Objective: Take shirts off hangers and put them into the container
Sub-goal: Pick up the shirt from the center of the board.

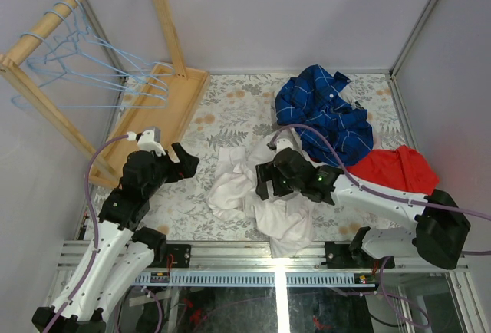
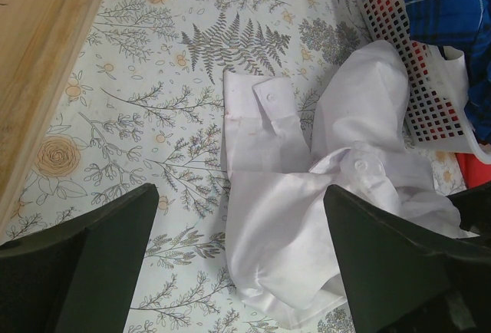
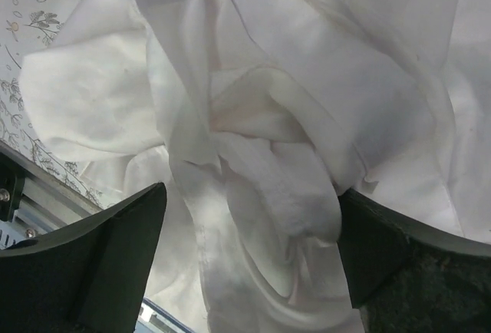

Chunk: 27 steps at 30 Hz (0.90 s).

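Open pincers over a crumpled white shirt heap (image 1: 230, 183).
The right pincer (image 3: 249, 218) stood wide, folds lying loose between its fingers; the left pincer (image 2: 242, 210) gaped empty.

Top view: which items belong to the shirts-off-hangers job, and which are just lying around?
Job:
- white shirts, crumpled on the table
- blue checked shirt
- light-blue wire hangers, bare on the rack
- white perforated basket

Lying about:
- red cloth
- wooden rack
- floral table cover
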Tool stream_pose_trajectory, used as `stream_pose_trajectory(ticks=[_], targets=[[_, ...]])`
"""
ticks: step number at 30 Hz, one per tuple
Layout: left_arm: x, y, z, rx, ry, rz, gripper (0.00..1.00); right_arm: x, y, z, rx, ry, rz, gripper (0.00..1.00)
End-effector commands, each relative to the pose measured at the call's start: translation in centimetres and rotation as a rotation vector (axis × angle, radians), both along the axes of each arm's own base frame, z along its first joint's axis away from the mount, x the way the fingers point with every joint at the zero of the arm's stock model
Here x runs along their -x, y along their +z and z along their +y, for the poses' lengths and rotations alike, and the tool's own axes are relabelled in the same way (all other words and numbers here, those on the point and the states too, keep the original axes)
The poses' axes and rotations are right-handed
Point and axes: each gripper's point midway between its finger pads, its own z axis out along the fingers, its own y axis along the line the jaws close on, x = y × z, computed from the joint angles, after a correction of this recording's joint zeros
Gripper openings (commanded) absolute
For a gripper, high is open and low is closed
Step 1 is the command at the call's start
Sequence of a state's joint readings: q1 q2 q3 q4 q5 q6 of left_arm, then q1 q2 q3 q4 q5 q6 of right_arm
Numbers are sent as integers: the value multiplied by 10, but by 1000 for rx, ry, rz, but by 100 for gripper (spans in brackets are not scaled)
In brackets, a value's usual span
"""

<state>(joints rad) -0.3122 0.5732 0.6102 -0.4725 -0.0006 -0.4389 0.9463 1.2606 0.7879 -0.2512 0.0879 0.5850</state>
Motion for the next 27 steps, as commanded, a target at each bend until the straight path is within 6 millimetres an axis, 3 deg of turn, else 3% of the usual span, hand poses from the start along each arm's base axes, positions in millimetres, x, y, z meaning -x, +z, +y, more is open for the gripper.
stream_pose_trajectory(ticks=[1,10,16,20,22,24,25,26,27], targets=[[-5,16,1,4,3,-52,90,-15,11,15,-12,-36,-22,97],[-5,15,1,5,2,-51,90,-28,-59,4,332,-80,1,99],[-5,15,1,4,3,-50,90,-25,-111,4,499,-59,30,99],[-5,15,1,4,5,-51,90,-19,-130,-10,598,-70,-15,65],[-5,15,1,3,5,-50,90,-20,-126,-16,604,-89,-57,50],[-6,15,1,3,6,-51,90,-20,-113,-15,564,-87,-98,29],[-6,15,1,3,4,-50,90,-21,-102,-10,521,-81,-121,11],[-6,15,1,4,5,-49,90,-23,-87,-5,466,-81,-149,1],[-6,15,1,4,4,-48,90,-26,-68,1,397,-82,-183,0]])
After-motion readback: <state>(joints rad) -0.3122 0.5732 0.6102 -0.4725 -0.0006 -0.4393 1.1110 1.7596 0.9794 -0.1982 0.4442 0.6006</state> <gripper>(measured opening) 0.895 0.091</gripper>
